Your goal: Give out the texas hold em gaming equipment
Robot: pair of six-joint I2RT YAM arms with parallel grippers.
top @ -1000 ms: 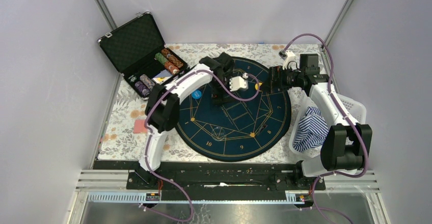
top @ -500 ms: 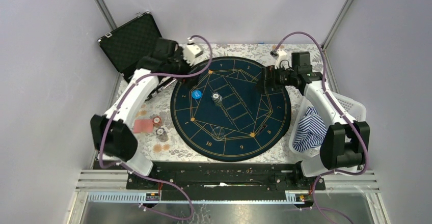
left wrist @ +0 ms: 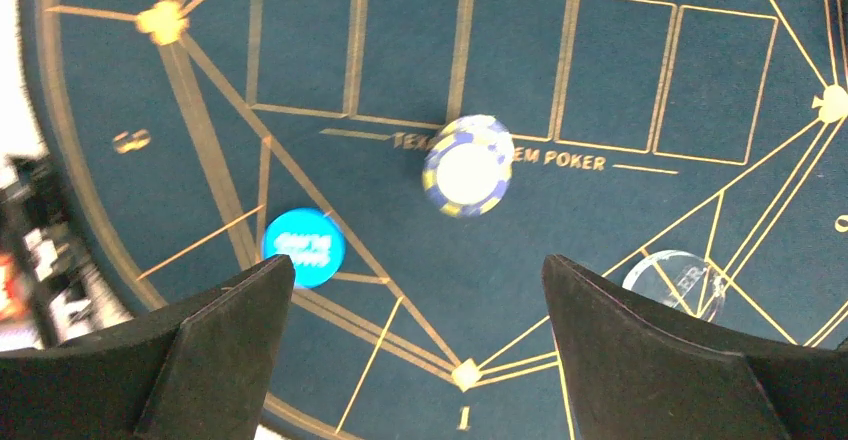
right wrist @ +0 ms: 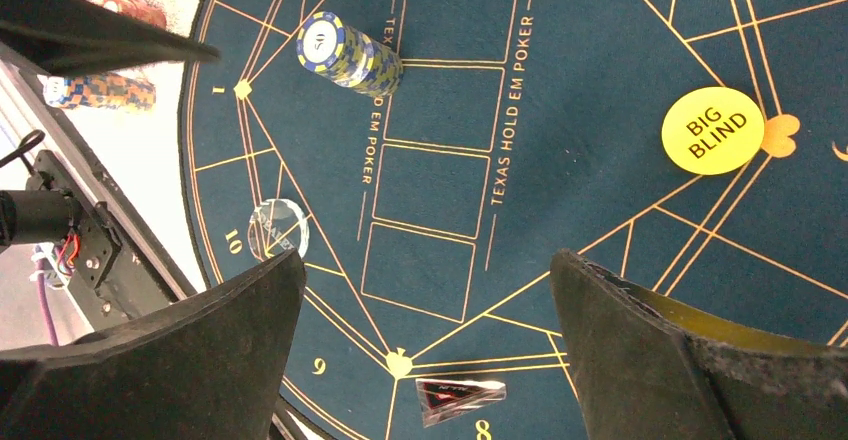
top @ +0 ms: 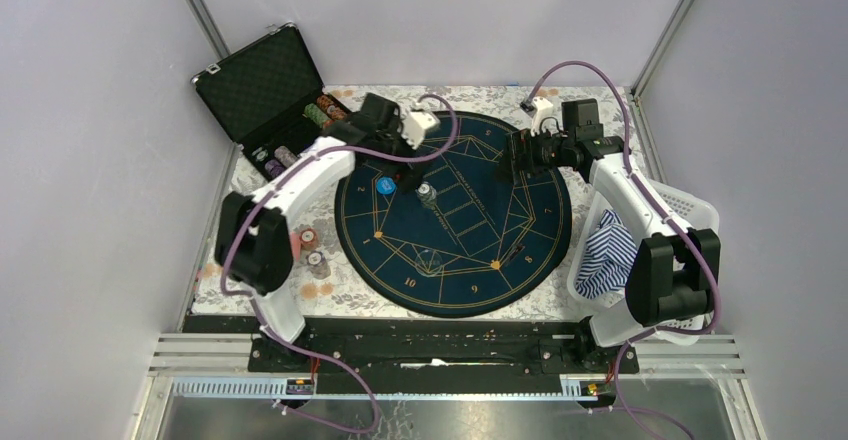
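While round felt mat [top: 545,215] lies flat | chip stack [left wrist: 467,165] striped, cylindrical | blue disc [left wrist: 303,247] smooth

The yellow disc [right wrist: 726,130] reads BIG BLIND; the round mat [right wrist: 590,170] reads TEXAS HOLD EM POKER.

The left arm [top: 300,175] rises from its base, bends at the elbow and reaches forward and to the right. Its wrist is turned so that the left claw [top: 398,152] points down. The two black fingers [left wrist: 215,350] of this claw are spread wide apart, and nothing is between them.

The right arm [top: 630,195] rises from its base, bends at the elbow and reaches forward and to the left. The right claw [top: 510,158] points left and down. Its two black fingers [right wrist: 200,360] are wide apart too and hold nothing. The two claws face each other, well apart.
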